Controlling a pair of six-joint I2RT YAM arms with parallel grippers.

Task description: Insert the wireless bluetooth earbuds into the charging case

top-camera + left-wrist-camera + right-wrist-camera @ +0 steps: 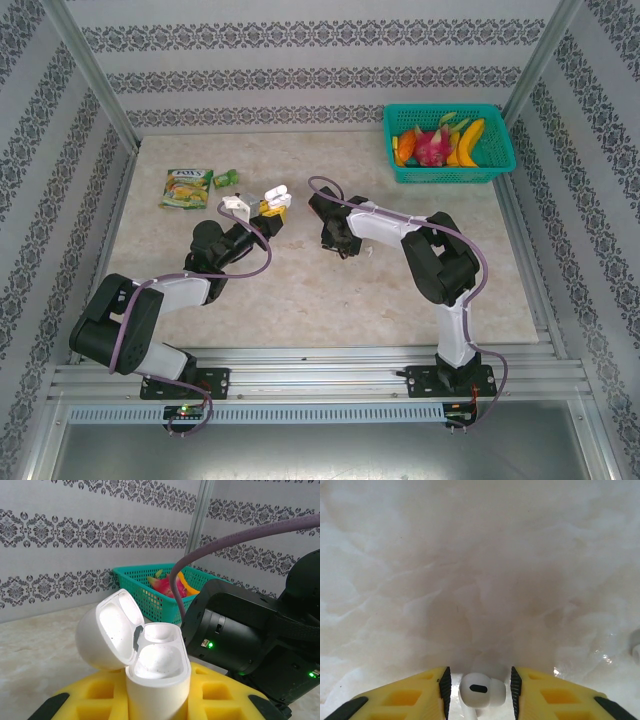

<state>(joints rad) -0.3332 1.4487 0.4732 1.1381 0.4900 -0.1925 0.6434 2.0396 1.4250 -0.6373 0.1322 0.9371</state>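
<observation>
The white charging case (157, 672) stands upright with its lid swung open to the left and both wells bare. My left gripper (157, 700) is shut on its body between yellow fingers (95, 700). From above, the case (271, 194) is raised over the table's middle, at the tip of the left gripper (264, 207). A white earbud (481, 690) lies on the marble between the black pads (445, 690) of my right gripper (480, 687). A narrow gap shows on each side of it, so the jaws stand open around it. The right gripper (335, 243) points down at the table.
A teal basket (497, 150) of fruit sits at the back right. A green packet (187, 187) and a smaller green one (226, 179) lie at the back left. The right arm's black body (240, 635) hangs close beside the case. A small white piece (636, 649) shows at the right edge.
</observation>
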